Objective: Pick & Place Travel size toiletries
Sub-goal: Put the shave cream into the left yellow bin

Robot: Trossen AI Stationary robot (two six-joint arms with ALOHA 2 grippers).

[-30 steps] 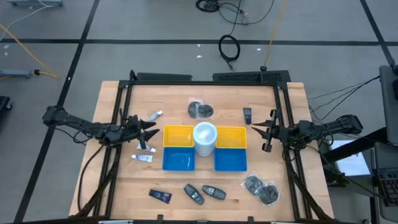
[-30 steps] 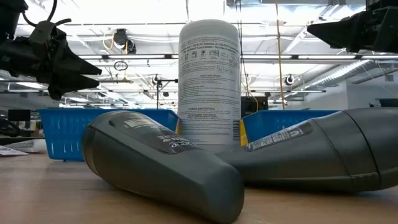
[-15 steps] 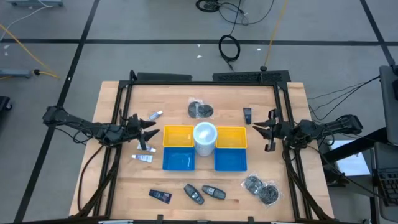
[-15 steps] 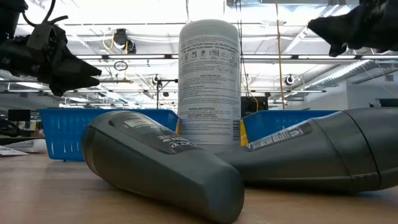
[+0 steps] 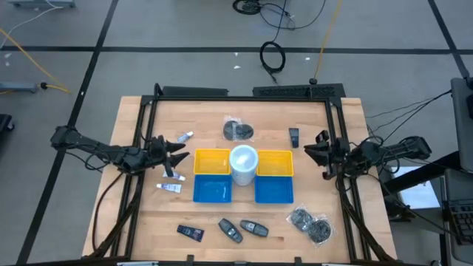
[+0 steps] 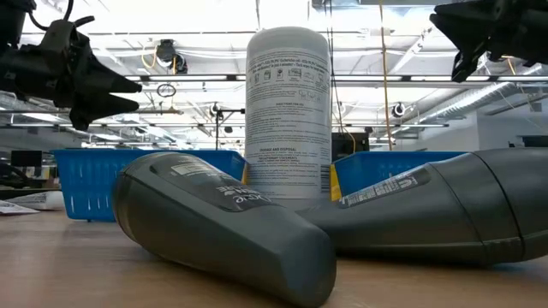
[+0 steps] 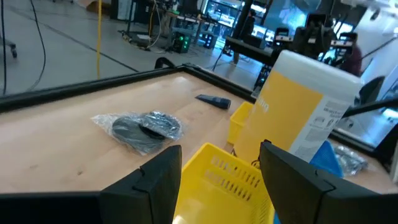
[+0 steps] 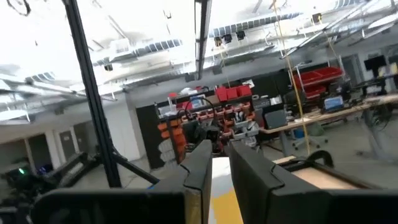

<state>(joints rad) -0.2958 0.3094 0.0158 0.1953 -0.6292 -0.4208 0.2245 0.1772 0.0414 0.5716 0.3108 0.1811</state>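
Three small white toiletry tubes [image 5: 171, 187] lie on the table's left side, one [image 5: 184, 137] nearer the far edge and one [image 5: 171, 173] beneath the left gripper [image 5: 180, 151], whose fingers stand apart and empty beside the yellow bin [image 5: 211, 162]. The right gripper [image 5: 313, 151], fingers nearly closed on nothing, has tilted upward since a second ago.

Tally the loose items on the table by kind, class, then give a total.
Bins: 4
White tubes: 3
Dark toiletry bottles and tubes: 4
Bags of dark round pads: 3
White canister: 1
Total: 15
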